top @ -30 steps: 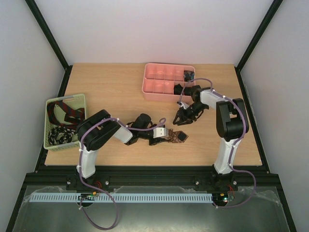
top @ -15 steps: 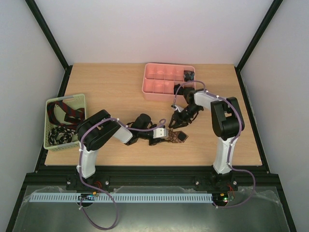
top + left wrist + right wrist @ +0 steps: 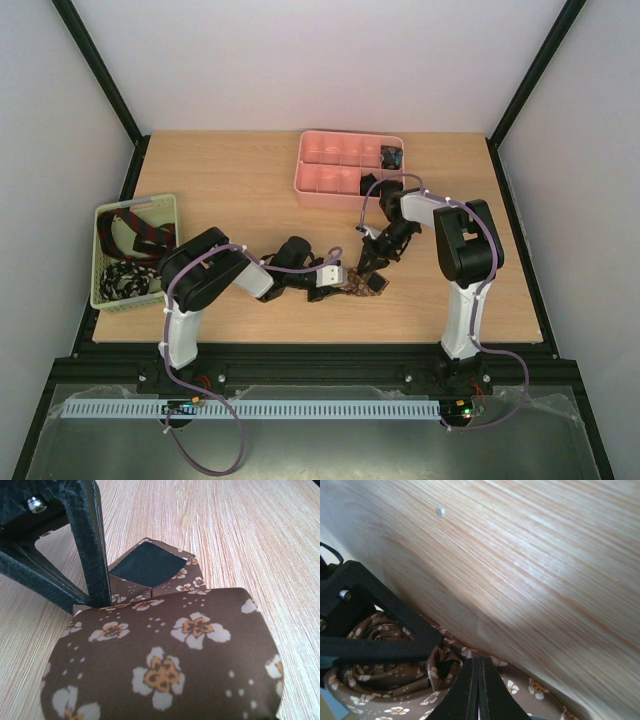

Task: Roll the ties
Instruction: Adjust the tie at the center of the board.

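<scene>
brown tie (image 3: 362,284): on the table (image 3: 230,190), on the near side of the pink tray (image 3: 320,193) and a little apart from it. It's partly rolled. The coil sits at the left arm's end, and the flat pointed end, black lining up, lies on the wood beside it.

left gripper (image 3: 338,279): comes in from the left of the tie, fingers at a narrow gap around the coil. The right wrist view shows one of those fingers (image 3: 395,647) hard against the roll.

right gripper (image 3: 370,264): between tray and tie, pointing down. Fingers are fully together, tips on the flat part just beside the coil. Can't tell whether any fabric is pinched between them.

tray: two small black coils, one in the far-right compartment and one in the near row at the right.

pale green basket (image 3: 98,255): well left of the tray, at the table's left edge. It holds a red-striped tie (image 3: 140,230) and a black-and-white tie (image 3: 125,280), both loose, not coiled.
</scene>
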